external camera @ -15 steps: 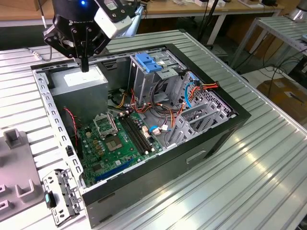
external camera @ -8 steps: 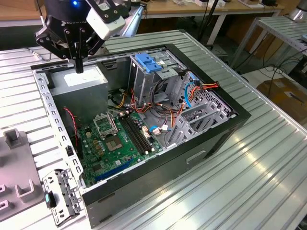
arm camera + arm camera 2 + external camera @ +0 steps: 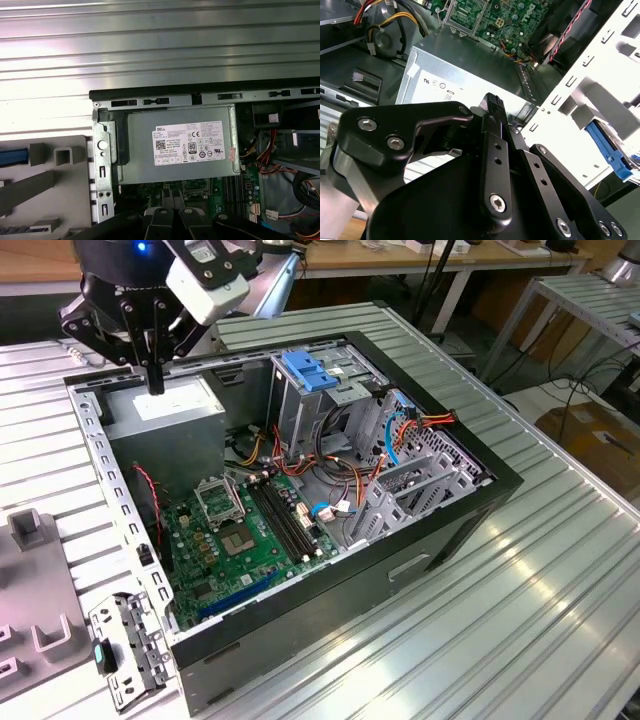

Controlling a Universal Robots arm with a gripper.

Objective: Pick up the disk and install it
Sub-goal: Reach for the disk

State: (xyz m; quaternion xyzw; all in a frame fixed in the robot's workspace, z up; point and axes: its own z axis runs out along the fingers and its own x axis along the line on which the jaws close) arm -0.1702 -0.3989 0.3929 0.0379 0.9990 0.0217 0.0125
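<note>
Ribbed table (image 3: 560, 590) bears the open case (image 3: 400, 570); end effector (image 3: 155, 386), closed and empty, hangs above its power supply (image 3: 190, 410).

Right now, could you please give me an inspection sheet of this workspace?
Surface: ribbed metal table, carrying an open computer case.
Job's things: disk in a blue caddy, in the grey fixture beside the case.
Clutter: grey fixture and a metal bracket, both to the exterior view's left of the case.
Grippers: gripper shut with nothing between its fingers, over the power supply box.
Cables: coloured wire bundles inside the case, beside the drive cage.
Surroundings: workbenches behind the table; a cardboard box on the floor at the exterior view's right.
</note>
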